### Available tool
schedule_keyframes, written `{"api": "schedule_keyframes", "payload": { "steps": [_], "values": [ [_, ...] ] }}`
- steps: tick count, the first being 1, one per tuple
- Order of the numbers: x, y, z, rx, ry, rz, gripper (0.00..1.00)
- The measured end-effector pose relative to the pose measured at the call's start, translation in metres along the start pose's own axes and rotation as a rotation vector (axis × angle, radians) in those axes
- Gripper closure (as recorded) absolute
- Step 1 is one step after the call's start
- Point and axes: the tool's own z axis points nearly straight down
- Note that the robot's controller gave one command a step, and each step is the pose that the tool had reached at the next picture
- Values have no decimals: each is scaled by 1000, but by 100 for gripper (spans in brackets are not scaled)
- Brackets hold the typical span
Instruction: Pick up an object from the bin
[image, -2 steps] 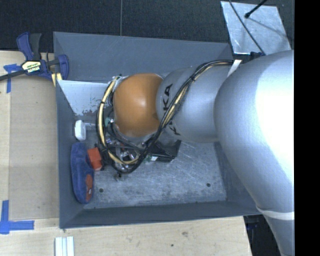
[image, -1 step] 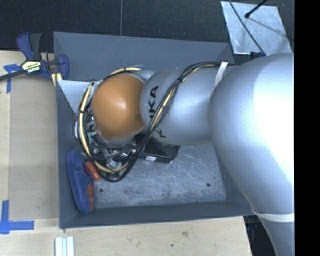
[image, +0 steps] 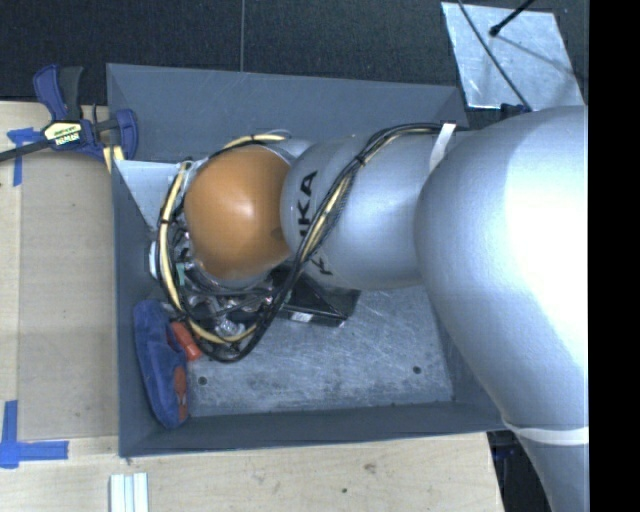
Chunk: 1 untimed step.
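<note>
In the camera view, the claw (image: 225, 320), spread or pressed together I cannot tell, sits under the orange cover (image: 235, 215) at the bin's (image: 330, 400) left, just beside a blue cloth (image: 155, 365) with an orange piece (image: 186, 345) at lower left.

**Bin layout**

The arm (image: 400, 210) reaches into the bin (image: 330, 400) from the right, wrist over the left half. A cloth (image: 153, 365) lies along the left wall, near corner; a box (image: 322, 306) lies mid-bin under the arm.
</note>
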Motion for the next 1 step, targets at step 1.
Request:
{"api": "schedule_keyframes", "payload": {
  "steps": [1],
  "values": [
    [1,-1,0,0,0,6,0]
  ]
}}
